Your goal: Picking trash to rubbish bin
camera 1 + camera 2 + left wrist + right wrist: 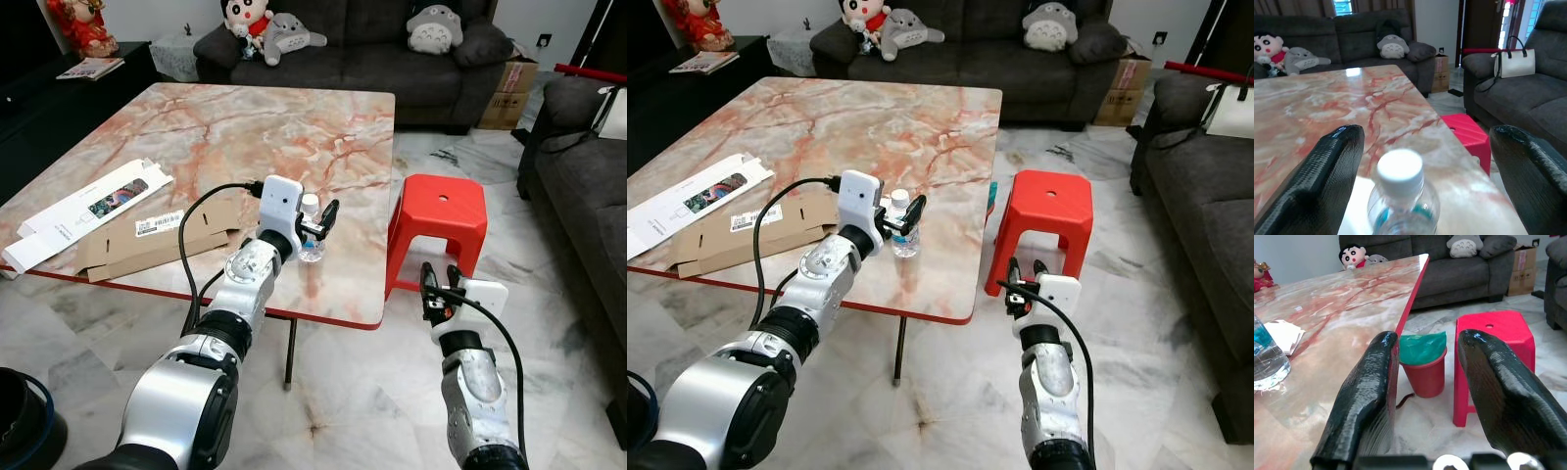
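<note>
The clear plastic bottle stands near the table edge, between the left gripper's wide-open fingers, ungrasped. Closing comes next. The red bin waits at two o'clock; right gripper hangs open, empty.

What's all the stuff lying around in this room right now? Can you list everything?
water bottle: 1, clear, white cap, table's near edge
marble table: 1, pink-white
flattened cardboard: 1, brown, table's left
white box: 1, beside cardboard
stool: 1, red, right of table
bin: 1, red, green liner, under table edge
sofas: 2, grey, one behind table, one at right
plush toys: 3, on sofa
left gripper: open around bottle
right gripper: open, near stool
</note>
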### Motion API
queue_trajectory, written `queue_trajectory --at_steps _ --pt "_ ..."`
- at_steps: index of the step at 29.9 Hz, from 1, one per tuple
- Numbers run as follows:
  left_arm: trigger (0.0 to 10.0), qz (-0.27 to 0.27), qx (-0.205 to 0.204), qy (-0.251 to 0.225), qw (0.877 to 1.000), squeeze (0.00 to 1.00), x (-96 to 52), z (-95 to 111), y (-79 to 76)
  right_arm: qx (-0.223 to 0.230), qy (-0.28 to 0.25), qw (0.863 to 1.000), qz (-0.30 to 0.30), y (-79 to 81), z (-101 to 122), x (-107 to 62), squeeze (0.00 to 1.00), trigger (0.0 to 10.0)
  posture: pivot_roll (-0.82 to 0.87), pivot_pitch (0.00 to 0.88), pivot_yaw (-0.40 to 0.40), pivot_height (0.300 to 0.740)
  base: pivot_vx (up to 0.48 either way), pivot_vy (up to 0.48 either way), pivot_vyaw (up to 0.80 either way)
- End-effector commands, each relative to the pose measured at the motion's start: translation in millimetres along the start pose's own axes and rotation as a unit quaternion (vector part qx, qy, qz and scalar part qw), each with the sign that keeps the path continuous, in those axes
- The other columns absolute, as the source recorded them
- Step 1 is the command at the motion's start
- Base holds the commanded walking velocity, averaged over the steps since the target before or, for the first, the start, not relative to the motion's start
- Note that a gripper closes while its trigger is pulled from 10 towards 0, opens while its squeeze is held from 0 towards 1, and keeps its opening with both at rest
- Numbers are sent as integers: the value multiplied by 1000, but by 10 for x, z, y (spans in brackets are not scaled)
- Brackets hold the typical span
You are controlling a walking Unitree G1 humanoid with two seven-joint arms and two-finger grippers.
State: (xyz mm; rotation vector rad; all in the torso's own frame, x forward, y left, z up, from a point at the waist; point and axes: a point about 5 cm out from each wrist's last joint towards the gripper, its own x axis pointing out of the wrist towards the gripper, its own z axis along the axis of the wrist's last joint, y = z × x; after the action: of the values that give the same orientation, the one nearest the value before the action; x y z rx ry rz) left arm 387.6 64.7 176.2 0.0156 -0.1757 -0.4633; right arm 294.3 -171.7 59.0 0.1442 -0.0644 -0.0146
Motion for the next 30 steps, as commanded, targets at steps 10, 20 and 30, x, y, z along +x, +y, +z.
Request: queue_trajectory --at_steps 10,20,30 --pt "10000 19 19 7 1000 0 80 104 56 5 0 1000 2 64 -28 -105 0 10000 104 94 71 740 0 0 0" --pt "10000 51 19 23 998 0 54 61 144 4 5 1000 1 49 -33 -156 0 10000 100 110 63 740 0 0 0" --pt "0 60 10 26 998 0 109 106 103 3 9 1000 1 48 -31 -187 0 10000 86 117 59 740 0 0 0"
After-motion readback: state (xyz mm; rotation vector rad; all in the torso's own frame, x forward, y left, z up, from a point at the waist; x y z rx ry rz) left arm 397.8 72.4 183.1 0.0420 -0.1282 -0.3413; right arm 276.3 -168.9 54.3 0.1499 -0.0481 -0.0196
